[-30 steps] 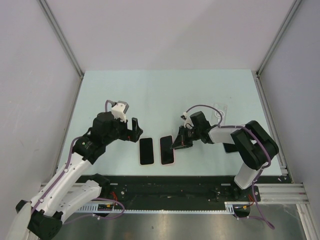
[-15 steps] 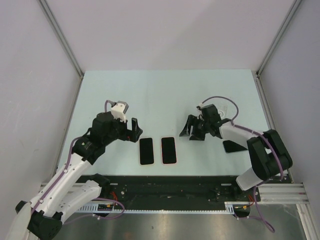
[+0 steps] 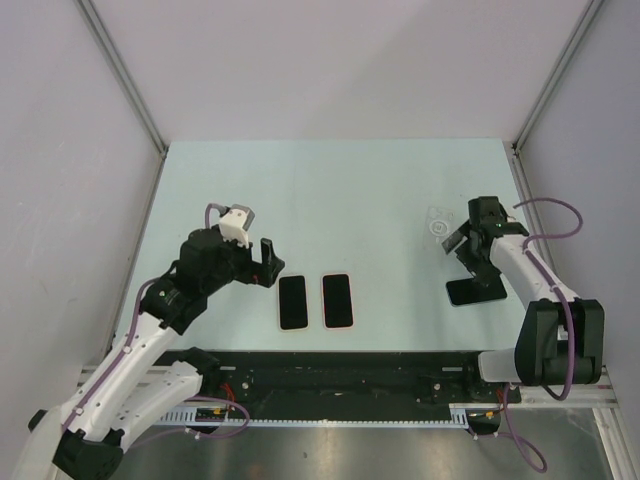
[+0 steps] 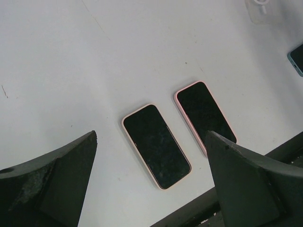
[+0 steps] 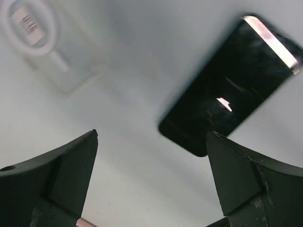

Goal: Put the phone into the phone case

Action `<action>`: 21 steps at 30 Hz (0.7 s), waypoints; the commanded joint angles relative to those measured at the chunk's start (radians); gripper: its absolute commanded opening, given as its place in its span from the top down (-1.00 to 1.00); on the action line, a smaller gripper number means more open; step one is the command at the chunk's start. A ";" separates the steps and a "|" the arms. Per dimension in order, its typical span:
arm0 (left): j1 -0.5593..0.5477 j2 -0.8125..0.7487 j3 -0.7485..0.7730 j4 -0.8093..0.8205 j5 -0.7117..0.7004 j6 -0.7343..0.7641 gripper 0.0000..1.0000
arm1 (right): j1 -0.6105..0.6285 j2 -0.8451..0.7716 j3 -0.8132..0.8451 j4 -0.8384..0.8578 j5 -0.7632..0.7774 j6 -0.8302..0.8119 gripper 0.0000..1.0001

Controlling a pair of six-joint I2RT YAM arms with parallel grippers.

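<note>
Two phones in pink cases lie flat side by side near the front edge, the left one (image 3: 292, 302) (image 4: 156, 145) and the right one (image 3: 337, 300) (image 4: 204, 116). A bare dark phone (image 3: 475, 291) (image 5: 232, 85) lies at the right. Just behind it sits a clear phone case (image 3: 438, 222) (image 5: 47, 42) with a white ring on it. My left gripper (image 3: 266, 264) (image 4: 151, 137) hangs open above the left pink-cased phone, holding nothing. My right gripper (image 3: 468, 246) (image 5: 151, 135) is open and empty, between the clear case and the dark phone.
The black rail (image 3: 350, 375) with both arm bases runs along the table's front edge, close to the two pink-cased phones. Metal frame posts (image 3: 535, 230) and grey walls bound the table on the left, right and back.
My right gripper opened, left the right pink-cased phone and swung back to the right side, over the clear case and the dark phone. The left arm has hardly moved.
</note>
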 commanded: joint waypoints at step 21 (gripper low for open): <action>0.004 -0.012 -0.006 0.018 0.023 0.025 -1.00 | -0.033 0.246 0.161 0.305 -0.110 -0.516 -0.99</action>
